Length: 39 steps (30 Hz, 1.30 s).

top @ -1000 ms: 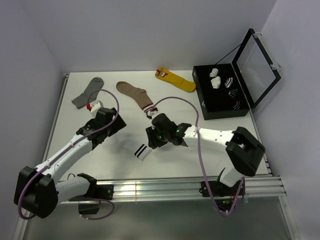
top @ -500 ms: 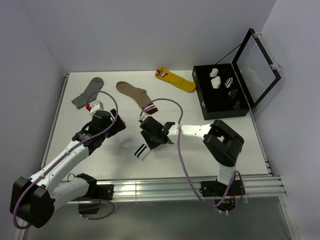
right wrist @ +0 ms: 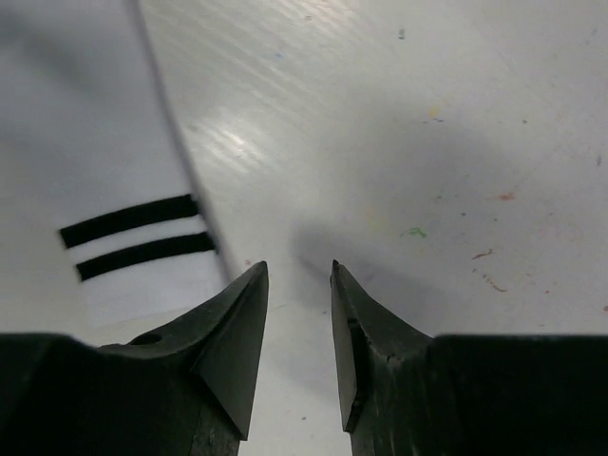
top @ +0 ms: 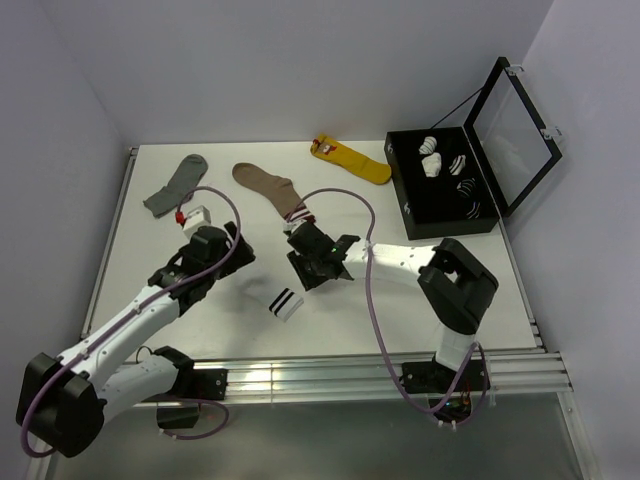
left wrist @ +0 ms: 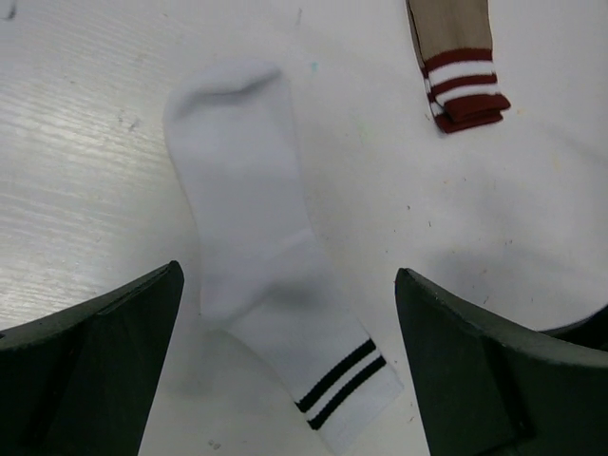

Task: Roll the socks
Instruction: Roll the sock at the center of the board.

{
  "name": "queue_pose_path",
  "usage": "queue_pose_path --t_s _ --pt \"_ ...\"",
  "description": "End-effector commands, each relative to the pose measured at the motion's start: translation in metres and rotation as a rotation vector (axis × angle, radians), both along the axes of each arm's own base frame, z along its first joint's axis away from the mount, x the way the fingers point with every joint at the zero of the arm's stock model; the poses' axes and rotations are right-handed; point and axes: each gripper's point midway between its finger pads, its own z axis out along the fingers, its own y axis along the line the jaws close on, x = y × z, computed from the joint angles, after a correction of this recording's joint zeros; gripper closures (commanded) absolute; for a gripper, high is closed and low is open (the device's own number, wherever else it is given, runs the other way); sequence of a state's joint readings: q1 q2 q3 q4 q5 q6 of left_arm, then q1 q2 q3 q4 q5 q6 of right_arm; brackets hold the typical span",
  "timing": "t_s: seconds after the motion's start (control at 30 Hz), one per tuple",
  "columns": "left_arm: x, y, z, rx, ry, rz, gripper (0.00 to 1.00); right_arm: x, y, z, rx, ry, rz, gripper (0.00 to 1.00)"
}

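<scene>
A white sock (left wrist: 256, 237) with two dark stripes near its cuff lies flat on the table, toe far, cuff near. Only the striped cuff (top: 285, 303) stands out in the top view. A faint edge crosses the sock's middle, and I cannot tell whether a second white sock lies on it. My left gripper (left wrist: 288, 275) hangs wide open above the sock, one finger on each side. My right gripper (right wrist: 297, 266) is just right of the cuff (right wrist: 133, 237), above bare table, its jaws a narrow gap apart with nothing between them.
A brown sock (top: 270, 187) with a maroon-and-white cuff (left wrist: 463, 81) lies beyond the grippers. A grey sock (top: 177, 185) lies far left, a yellow sock (top: 350, 158) at the back. An open black box (top: 410, 205) with rolled socks stands at right.
The right gripper's jaws have narrowed. It swung left over the striped cuff, then drew back slightly. The left gripper shifted a little nearer and stayed wide open.
</scene>
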<state>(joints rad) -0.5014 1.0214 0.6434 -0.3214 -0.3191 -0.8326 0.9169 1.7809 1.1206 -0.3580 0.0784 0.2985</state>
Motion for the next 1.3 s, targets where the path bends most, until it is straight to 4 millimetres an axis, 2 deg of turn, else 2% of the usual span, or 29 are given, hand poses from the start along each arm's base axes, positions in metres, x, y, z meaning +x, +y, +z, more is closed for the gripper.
queue_pose_path --t_s 0.0,0.27,0.43,0.57,0.67,0.77,0.93,1.1,1.13,1.17,1.23,1.27 --pt "0.0 0.018 0.012 -0.017 -0.065 0.121 0.0 -0.005 0.031 0.036 0.139 -0.002 0.066 0.59" --pt "-0.004 0.025 0.021 -0.022 -0.104 0.131 0.0 -0.021 0.039 0.006 0.075 0.071 0.13 0.57" --pt "-0.003 0.007 0.021 -0.06 -0.111 0.034 0.01 -0.026 0.037 -0.009 0.024 0.083 0.152 0.57" --pt "-0.001 -0.003 0.027 -0.068 -0.13 -0.03 0.01 -0.016 0.021 -0.024 -0.073 0.052 0.122 0.57" --pt "0.0 -0.011 0.028 -0.073 -0.125 -0.074 0.01 -0.001 0.003 -0.029 -0.116 0.035 0.076 0.58" --pt "0.002 -0.023 0.029 -0.089 -0.122 -0.131 0.02 0.022 -0.019 -0.025 -0.149 -0.004 0.019 0.59" --pt "0.002 -0.046 0.02 -0.111 -0.105 -0.22 0.02 0.049 -0.038 -0.008 -0.137 -0.042 -0.032 0.59" --pt "-0.001 -0.072 0.022 -0.035 -0.129 -0.278 0.01 0.055 -0.036 0.012 -0.023 -0.018 -0.039 0.61" --pt "-0.001 -0.076 0.022 -0.021 -0.129 -0.283 0.01 0.056 -0.033 0.028 0.021 -0.038 -0.042 0.61" --pt "-0.004 -0.085 0.021 -0.005 -0.127 -0.306 0.01 0.055 -0.03 0.035 0.057 -0.036 -0.055 0.61" --pt "-0.002 -0.09 0.015 0.035 -0.126 -0.299 0.02 0.054 -0.033 0.045 0.092 -0.047 -0.089 0.6" --pt "-0.003 -0.099 0.019 0.038 -0.135 -0.316 0.02 0.055 -0.034 0.057 0.132 -0.057 -0.126 0.59"
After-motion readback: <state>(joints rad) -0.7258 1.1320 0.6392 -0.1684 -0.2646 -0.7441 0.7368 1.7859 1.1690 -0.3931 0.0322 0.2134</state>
